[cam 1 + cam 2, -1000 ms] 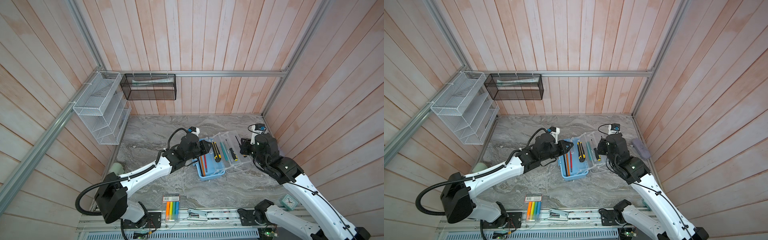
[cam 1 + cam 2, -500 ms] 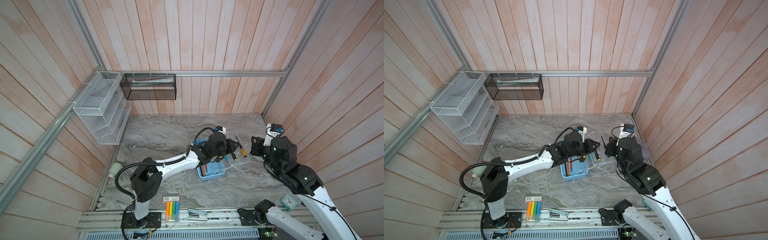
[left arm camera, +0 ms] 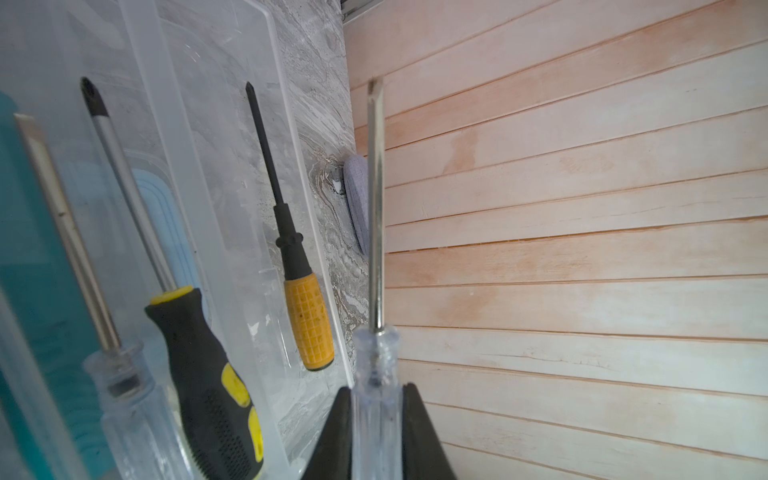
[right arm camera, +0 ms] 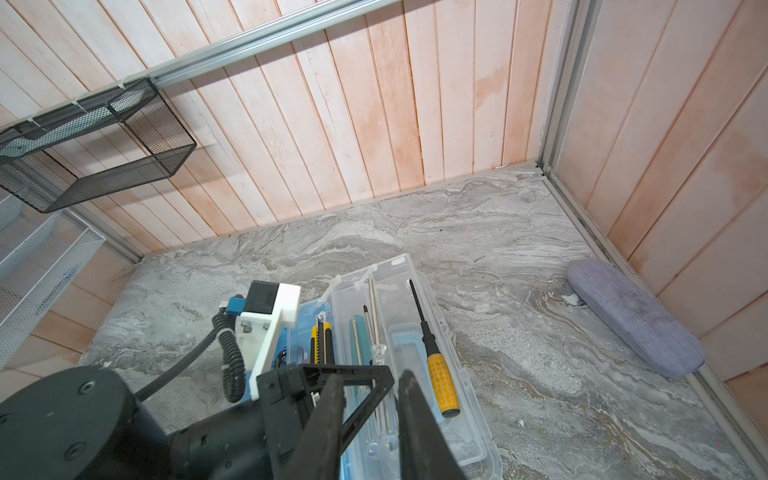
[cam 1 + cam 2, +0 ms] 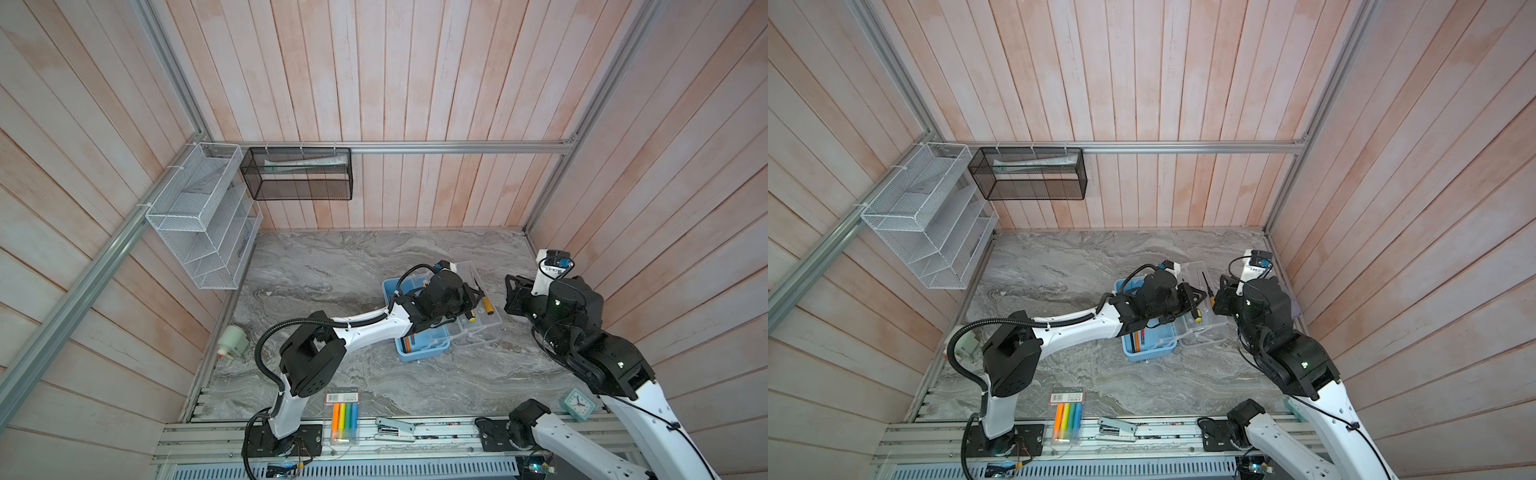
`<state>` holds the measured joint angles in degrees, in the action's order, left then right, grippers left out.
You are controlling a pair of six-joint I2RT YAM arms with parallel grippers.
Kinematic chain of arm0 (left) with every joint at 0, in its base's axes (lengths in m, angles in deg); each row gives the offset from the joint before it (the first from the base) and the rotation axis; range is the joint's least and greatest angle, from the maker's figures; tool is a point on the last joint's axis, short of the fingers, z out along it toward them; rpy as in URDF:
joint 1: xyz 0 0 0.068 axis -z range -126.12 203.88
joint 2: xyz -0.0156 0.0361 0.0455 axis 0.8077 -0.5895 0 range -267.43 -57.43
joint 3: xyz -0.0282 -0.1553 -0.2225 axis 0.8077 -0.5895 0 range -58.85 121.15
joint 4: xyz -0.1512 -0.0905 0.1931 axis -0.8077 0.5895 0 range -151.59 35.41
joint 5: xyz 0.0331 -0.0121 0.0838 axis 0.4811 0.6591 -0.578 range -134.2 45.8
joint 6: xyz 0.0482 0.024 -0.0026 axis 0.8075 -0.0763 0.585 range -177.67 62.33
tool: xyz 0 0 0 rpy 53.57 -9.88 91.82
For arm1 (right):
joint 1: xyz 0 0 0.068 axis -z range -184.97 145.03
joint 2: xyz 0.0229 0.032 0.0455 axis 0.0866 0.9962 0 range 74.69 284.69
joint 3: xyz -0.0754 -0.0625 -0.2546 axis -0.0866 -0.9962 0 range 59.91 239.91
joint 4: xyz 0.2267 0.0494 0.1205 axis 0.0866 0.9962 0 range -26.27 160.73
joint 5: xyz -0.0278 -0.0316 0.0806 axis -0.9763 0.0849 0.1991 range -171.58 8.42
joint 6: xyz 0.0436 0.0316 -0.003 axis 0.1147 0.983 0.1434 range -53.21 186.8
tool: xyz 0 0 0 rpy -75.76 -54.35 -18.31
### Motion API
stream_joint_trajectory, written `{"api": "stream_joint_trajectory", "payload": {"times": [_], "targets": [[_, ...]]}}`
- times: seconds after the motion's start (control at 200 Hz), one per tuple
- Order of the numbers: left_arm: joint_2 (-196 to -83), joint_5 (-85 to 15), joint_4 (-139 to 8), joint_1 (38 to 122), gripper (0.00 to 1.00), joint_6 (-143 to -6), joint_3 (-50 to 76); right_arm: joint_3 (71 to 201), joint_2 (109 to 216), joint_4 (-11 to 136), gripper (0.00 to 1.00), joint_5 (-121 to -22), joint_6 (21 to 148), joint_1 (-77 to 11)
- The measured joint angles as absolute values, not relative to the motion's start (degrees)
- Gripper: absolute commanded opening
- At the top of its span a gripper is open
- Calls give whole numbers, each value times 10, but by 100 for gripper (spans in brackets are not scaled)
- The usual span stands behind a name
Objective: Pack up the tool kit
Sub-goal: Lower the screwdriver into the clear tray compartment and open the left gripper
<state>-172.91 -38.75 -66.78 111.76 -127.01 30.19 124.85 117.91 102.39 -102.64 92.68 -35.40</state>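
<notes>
The left gripper (image 3: 376,390), clamping a clear-handled flat screwdriver (image 3: 376,216), is swinging over the light blue plastic tool kit (image 5: 419,353) to pack it; the empty, slightly parted right gripper (image 4: 370,374) is retreating.

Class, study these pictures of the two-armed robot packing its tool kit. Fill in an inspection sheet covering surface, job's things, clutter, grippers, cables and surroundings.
Surface: grey marbled tabletop, no spills seen.
Job's things: tool kit open, with the blue box beside its clear section; yellow-handled screwdriver lies in the clear section.
Clutter: marker pack, stapler and clock at the front edge; lilac case against the right wall.
Grippers: left gripper shut on a clear-handled screwdriver over the kit; right gripper slightly open, empty.
Cables: black hose loops off the left arm; thin cable runs along the right arm.
Surroundings: plank walls, white wire rack, black mesh basket.
</notes>
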Motion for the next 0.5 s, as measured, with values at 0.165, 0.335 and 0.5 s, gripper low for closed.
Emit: {"api": "stream_joint_trajectory", "payload": {"times": [0.165,0.335,0.5], "targets": [[-1754,-389,-667,1117,0,-1278,320,1236,1172,1026,23,-1023,926,-354],[-1772,-388,-667,1118,0,-1284,336,1227,1171,1028,23,-1023,923,-353],[-1773,-389,-665,1118,0,-1287,336,1224,1172,1028,23,-1023,921,-353]]}}
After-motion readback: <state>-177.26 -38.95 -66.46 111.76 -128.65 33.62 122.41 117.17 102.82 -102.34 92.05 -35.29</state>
